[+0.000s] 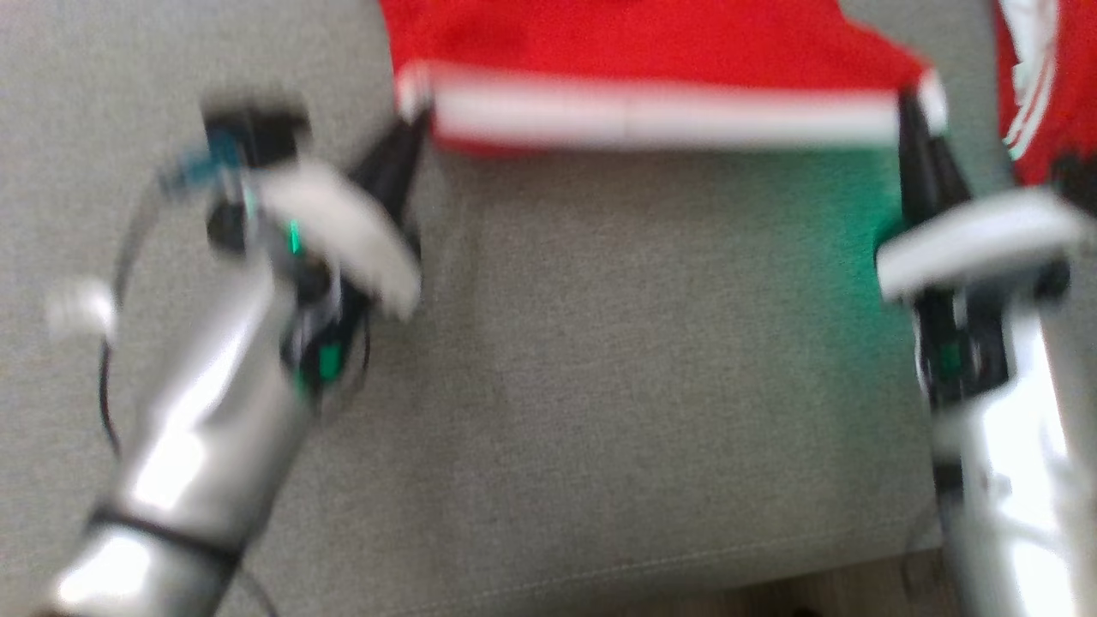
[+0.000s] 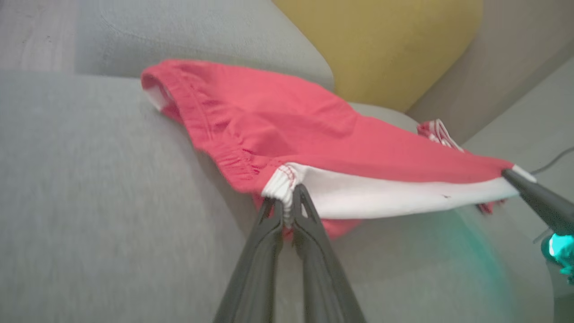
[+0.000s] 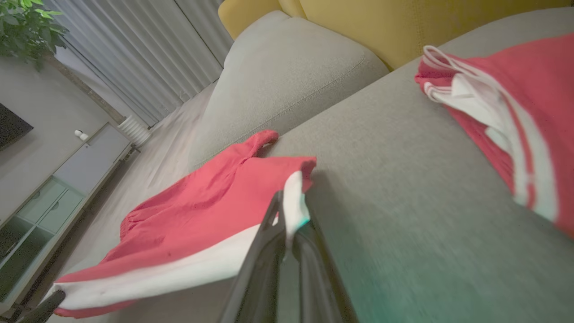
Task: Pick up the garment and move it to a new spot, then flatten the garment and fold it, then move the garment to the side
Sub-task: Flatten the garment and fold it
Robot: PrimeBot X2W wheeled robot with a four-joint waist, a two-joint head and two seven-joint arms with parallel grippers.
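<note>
Head view is motion-blurred. Red garment [image 1: 634, 43] is hanging at 12 o'clock above the grey sofa cushion [image 1: 600, 386], with a white band running along its near edge.

Left gripper [image 1: 411, 120] is angling in from 8 o'clock, tips at about 11 o'clock, pinching the band's left corner. Right gripper [image 1: 913, 103] is standing at 2 o'clock, pinching the band's right corner.

Both claws are clamping on cloth. Left wrist view is showing the fingers [image 2: 264, 237] squeezed together with the gathered white hem between the tips. Right wrist view is showing the same at the other corner.

Band is stretching straight between the two grips. Near edge is looking slightly raised, with shadow under it. Red part beyond, with the elastic waistband, is billowing above the cushion.

Second red garment [image 1: 1041, 94] with white stripes is lying in the far 2 o'clock corner, just outboard of the right gripper and apart from the held one.

Yellow cushion [image 2: 381, 45] is sitting behind at 12 o'clock in the left wrist view. Right wrist view is also catching curtains [image 3: 134, 54] at 11 o'clock, a plant [image 3: 27, 27] at 10 o'clock and a cabinet [image 3: 54, 197] at 9 o'clock.
</note>
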